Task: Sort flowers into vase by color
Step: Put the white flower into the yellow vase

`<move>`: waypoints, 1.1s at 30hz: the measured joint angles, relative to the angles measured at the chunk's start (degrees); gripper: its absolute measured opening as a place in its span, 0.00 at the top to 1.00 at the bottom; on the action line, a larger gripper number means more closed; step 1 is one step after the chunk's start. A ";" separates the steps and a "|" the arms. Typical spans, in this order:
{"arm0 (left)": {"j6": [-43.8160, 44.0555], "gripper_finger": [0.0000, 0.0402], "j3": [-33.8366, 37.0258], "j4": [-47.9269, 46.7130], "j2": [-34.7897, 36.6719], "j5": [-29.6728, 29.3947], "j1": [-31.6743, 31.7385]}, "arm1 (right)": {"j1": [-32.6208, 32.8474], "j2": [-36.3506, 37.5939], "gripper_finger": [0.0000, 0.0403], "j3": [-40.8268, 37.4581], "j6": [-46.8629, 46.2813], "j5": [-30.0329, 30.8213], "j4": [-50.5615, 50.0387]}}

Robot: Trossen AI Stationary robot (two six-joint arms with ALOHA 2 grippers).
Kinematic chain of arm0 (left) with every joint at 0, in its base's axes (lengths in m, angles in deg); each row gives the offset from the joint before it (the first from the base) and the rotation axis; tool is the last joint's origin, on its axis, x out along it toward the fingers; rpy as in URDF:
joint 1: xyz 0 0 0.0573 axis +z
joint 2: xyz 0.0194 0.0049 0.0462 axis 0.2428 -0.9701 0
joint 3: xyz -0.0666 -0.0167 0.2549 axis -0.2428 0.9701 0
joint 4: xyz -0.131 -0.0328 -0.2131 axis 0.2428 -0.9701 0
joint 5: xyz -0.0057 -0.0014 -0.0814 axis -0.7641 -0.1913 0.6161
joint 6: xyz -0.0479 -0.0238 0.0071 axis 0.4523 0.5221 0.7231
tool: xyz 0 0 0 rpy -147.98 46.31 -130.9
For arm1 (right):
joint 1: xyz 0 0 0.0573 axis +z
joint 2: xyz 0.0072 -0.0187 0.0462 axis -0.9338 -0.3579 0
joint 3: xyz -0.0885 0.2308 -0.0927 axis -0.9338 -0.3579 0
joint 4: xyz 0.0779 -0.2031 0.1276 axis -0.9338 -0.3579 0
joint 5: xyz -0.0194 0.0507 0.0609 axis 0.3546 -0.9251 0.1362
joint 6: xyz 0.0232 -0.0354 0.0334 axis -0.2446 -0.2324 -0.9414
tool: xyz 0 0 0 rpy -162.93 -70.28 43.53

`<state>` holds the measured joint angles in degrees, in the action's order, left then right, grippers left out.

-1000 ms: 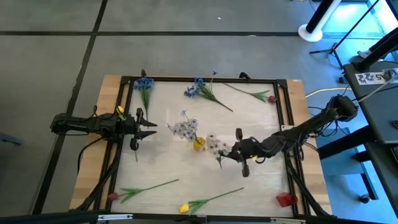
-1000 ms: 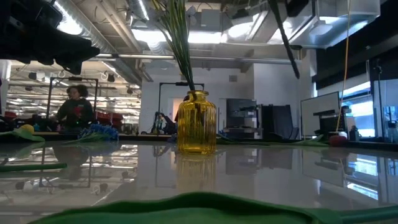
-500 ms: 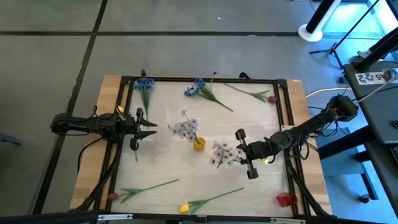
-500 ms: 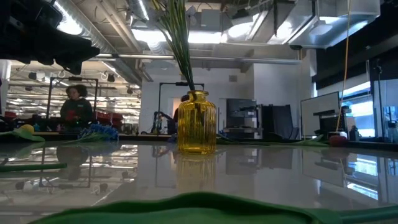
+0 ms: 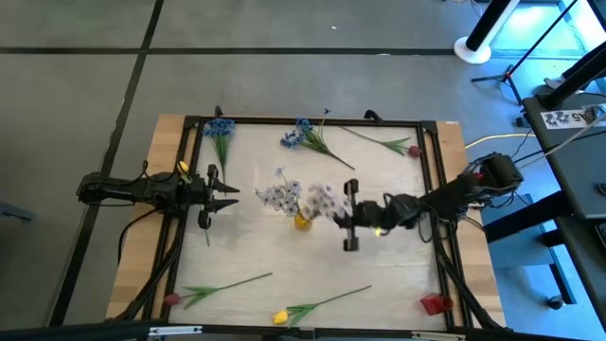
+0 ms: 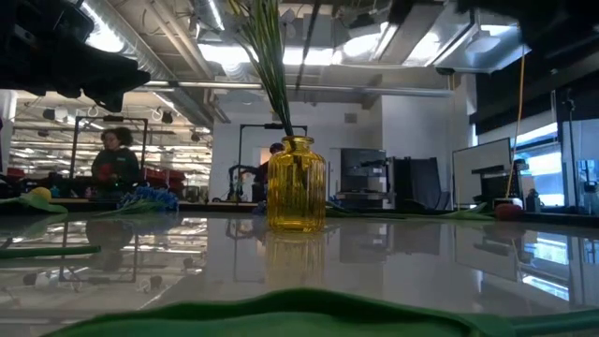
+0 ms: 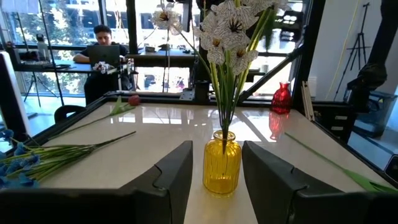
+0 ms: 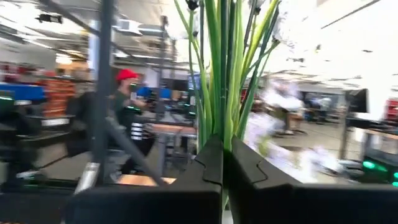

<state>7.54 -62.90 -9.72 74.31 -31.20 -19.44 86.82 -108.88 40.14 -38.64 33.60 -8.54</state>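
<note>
A yellow glass vase (image 5: 302,223) (image 6: 297,184) (image 7: 222,169) stands upright mid-table with white-lavender flowers (image 5: 280,197) (image 7: 227,37) in it. My right gripper (image 5: 347,215) (image 8: 222,155) hovers just right of the vase, shut on a second white-lavender bunch (image 5: 323,201). My left gripper (image 5: 230,196) (image 7: 216,186) waits open to the vase's left, level with the table and pointing at the vase. My right gripper pinches a bunch of several green stems (image 8: 221,121) between its two fingers. It reaches in level from the table's right side. The bunch is lifted clear of the table, with its heads (image 5: 323,201) beside the vase's flowers; its lower end is hidden.
Blue flowers (image 5: 220,129) (image 5: 299,137) and a red flower (image 5: 401,145) lie along the far edge. A red-pink flower (image 5: 220,287) and a yellow one (image 5: 312,307) lie near the front. A red vase (image 5: 436,303) stands at the near right corner. A black rail (image 5: 431,170) frames the table.
My right gripper, still shut on the white-lavender bunch, first drifted slightly right, then swung toward the table's left and far side, up to the vase. The flower heads moved from right of the vase to just above and beside it.
</note>
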 joint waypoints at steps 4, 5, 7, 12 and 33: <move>0.01 0.66 0.01 0.00 -0.02 0.00 0.00 | -3.22 -1.37 1.00 1.45 -1.36 -0.01 0.53; 0.00 0.66 0.00 -0.01 0.00 0.02 0.00 | -3.84 -1.37 1.00 1.59 -2.13 -0.04 -0.31; -0.01 0.66 -0.01 0.00 -0.02 0.00 0.00 | -5.01 -1.44 1.00 1.59 -2.56 -0.03 -2.76; -0.01 0.66 -0.01 0.00 0.00 0.02 0.00 | -7.45 -1.44 1.00 1.54 -3.70 -0.15 -5.20; -0.01 0.66 -0.01 0.00 0.00 0.01 0.00 | -7.32 -4.58 0.96 1.56 -1.98 -5.15 -15.20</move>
<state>7.53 -62.91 -9.72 74.31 -31.19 -19.44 79.51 -113.47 41.70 -40.62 28.45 -23.74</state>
